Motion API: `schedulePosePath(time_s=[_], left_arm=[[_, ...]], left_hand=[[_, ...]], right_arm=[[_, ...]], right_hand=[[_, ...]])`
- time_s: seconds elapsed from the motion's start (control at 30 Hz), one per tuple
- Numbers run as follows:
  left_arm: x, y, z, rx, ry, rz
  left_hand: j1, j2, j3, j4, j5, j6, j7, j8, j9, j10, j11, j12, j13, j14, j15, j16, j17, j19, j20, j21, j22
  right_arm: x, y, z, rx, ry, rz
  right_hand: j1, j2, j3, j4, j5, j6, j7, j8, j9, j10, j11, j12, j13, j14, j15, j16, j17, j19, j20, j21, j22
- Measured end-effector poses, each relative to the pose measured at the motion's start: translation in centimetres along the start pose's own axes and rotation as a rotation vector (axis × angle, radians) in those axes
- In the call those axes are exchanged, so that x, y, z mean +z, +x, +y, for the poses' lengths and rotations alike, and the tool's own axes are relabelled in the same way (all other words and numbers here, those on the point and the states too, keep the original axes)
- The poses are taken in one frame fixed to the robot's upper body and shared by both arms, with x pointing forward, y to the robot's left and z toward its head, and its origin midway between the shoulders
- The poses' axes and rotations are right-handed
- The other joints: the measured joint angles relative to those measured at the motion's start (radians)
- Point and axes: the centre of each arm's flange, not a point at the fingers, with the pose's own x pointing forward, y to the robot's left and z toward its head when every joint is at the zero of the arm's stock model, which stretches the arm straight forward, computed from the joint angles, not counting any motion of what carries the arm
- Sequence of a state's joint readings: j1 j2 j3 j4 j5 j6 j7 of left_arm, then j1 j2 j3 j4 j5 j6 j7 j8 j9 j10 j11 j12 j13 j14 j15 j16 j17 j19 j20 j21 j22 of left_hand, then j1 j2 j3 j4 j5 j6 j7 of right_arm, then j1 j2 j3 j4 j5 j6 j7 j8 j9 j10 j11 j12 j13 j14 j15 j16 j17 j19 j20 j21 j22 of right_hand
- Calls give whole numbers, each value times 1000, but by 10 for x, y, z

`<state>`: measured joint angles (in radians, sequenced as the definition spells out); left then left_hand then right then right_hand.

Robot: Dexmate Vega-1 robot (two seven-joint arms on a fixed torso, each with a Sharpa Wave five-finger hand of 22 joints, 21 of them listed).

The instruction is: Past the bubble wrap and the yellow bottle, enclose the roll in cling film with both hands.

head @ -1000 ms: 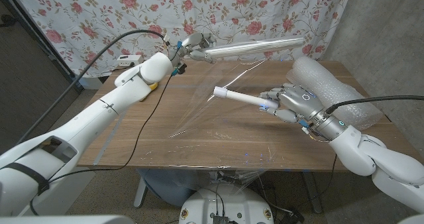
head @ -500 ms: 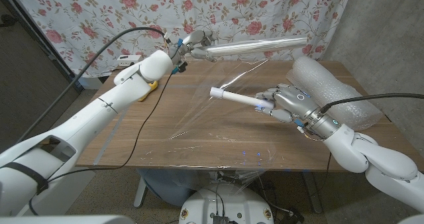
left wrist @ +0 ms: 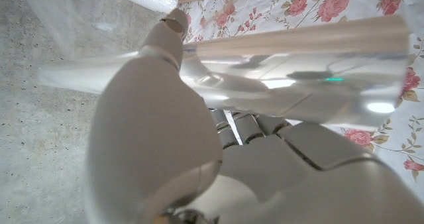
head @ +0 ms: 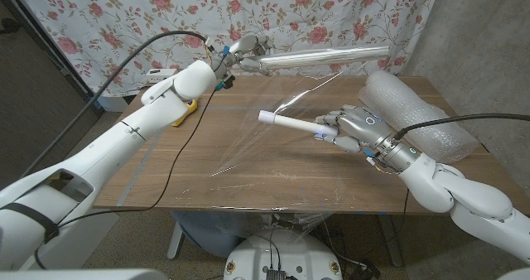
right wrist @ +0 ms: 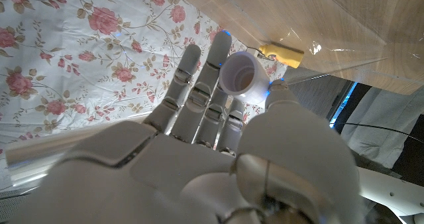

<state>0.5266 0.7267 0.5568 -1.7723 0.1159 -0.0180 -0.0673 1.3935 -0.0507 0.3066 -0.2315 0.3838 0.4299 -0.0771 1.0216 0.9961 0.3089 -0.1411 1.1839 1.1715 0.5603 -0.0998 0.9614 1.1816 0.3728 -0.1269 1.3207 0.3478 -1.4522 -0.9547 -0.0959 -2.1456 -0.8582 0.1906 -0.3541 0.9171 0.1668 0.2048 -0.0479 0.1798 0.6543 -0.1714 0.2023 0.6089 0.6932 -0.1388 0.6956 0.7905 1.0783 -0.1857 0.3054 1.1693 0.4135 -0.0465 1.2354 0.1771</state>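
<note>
My left hand [head: 242, 50] grips one end of the long cling film roll [head: 325, 58] and holds it up over the table's far side. A clear sheet of film [head: 265, 123] hangs from it down onto the table. In the left wrist view the shiny cling film roll [left wrist: 291, 65] lies across that hand [left wrist: 199, 144]. My right hand [head: 352, 127] holds a white roll [head: 290, 122] by one end, its free end pointing left at the sheet. The white roll's open end [right wrist: 244, 75] sits between thumb and fingers of the right hand [right wrist: 199, 151].
A bundle of bubble wrap [head: 414, 110] lies along the table's right side, behind my right arm. The yellow bottle [head: 186, 110] lies at the far left, partly behind my left arm, and the yellow bottle [right wrist: 281, 54] is also in the right wrist view. A floral curtain [head: 331, 15] hangs behind.
My right hand has carried the white roll a little to the left, into the hanging film. The cling film roll in my left hand has risen slightly.
</note>
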Motion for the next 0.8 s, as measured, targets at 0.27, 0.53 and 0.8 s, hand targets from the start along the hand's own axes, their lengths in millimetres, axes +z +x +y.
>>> schedulePosePath(time_s=[0.27,0.53,0.8], left_arm=[[6,-2,1,2,-13,-14],[13,-4,1,1,-22,-31],[16,-4,0,-4,-23,-39]], left_hand=[[0,0,0,0,-1,-5,2,9,-3,0,0,0,0,0,0,0,0,0,0,0,-10],[0,0,0,0,-1,-9,2,20,-9,0,0,0,0,0,0,0,0,-9,2,8,-22],[0,0,2,-2,-8,-12,2,30,-9,0,0,0,0,0,0,0,0,-9,2,16,-32]], right_arm=[[1,5,4,1,10,-12],[1,10,8,0,21,-24],[3,13,11,-5,31,-36]], right_hand=[[-7,-6,0,0,0,11,0,-2,-3,7,4,1,6,0,0,0,0,0,0,0,0],[-8,-7,68,9,2,11,0,-2,-5,7,4,0,6,5,-2,0,4,0,0,0,0],[-10,-5,68,9,2,11,0,-2,-5,11,8,-1,6,5,-1,0,3,0,0,0,0]])
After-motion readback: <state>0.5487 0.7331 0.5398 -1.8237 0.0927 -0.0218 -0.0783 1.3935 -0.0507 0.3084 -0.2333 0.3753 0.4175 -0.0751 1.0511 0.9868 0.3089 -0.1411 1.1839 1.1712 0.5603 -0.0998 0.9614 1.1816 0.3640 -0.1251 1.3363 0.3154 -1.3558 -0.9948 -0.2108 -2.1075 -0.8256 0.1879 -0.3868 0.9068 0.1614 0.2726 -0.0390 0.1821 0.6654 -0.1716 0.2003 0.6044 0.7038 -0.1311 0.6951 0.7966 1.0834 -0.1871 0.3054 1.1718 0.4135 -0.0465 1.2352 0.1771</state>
